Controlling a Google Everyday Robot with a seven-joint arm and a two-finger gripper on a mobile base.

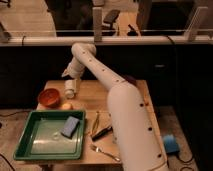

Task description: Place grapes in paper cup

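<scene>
The white paper cup (pixel 70 89) lies on its side on the wooden table (pixel 90 97), at the back left. My gripper (pixel 70 76) hangs right above the cup, at the end of the white arm that curves down from the upper middle. A small dark maroon clump (pixel 131 79) shows at the table's back right, just behind the arm; it looks like the grapes. The gripper is open and empty; I cannot see whether anything is inside the cup.
An orange-red bowl (pixel 49 97) sits left of the cup, with a pale yellowish round item (pixel 66 106) in front of it. A green tray (pixel 40 145) with a blue sponge (pixel 70 126) fills the front left. Utensils (pixel 98 129) and a fork (pixel 105 152) lie beside the tray.
</scene>
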